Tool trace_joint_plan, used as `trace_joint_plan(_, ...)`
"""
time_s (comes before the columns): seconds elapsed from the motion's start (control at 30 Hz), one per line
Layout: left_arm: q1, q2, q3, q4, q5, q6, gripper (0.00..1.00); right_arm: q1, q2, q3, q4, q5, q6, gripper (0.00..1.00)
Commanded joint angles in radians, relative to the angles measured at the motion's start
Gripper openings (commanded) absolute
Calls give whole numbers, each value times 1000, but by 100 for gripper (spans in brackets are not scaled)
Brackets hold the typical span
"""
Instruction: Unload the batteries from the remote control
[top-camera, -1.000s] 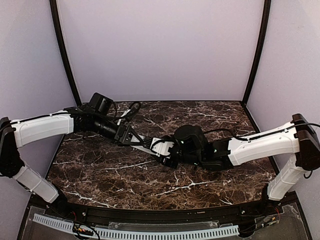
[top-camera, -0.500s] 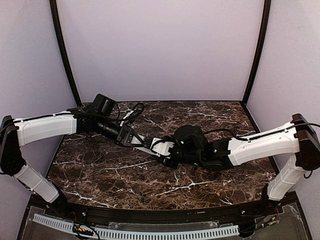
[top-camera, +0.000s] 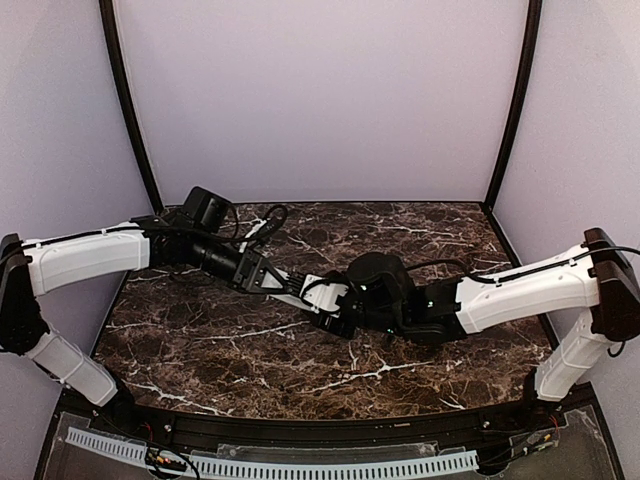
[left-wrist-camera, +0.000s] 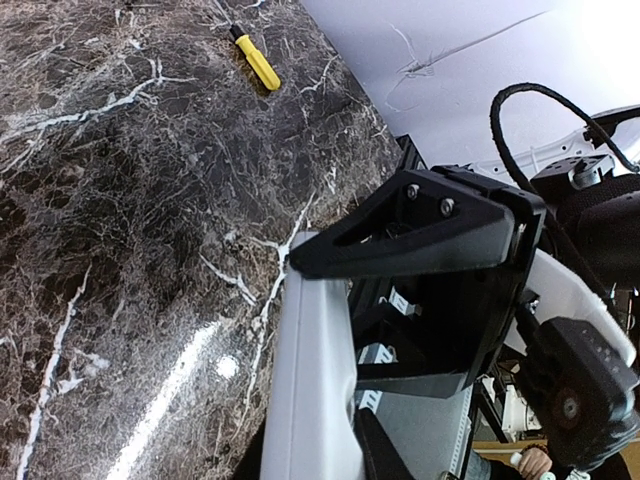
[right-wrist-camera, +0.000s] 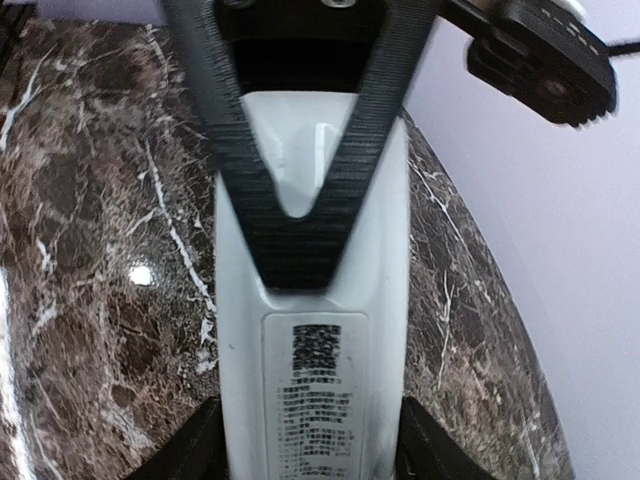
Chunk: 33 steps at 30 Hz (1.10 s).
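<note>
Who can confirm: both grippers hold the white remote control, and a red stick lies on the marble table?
The stick is yellow, not red; the left wrist view shows it. The rest stands: the left gripper and right gripper hold the white remote control.

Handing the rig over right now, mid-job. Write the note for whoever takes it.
Left tool: shut on one end of the slim white rectangular plastic remote control.
Right tool: straddles its other end; grip unclear.
Remote: between the two arms, labelled back toward the right wrist camera.
Done: remote secured; no batteries out in view.
To do: open the compartment, remove the batteries.
</note>
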<state>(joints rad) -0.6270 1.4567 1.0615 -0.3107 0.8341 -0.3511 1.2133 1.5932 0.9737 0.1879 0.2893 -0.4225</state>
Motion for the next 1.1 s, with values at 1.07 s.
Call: trace_joint_plan(1.07, 24, -44, 257, 19, -624, 332, 0, -276, -239, 78, 103, -273, 653, 99)
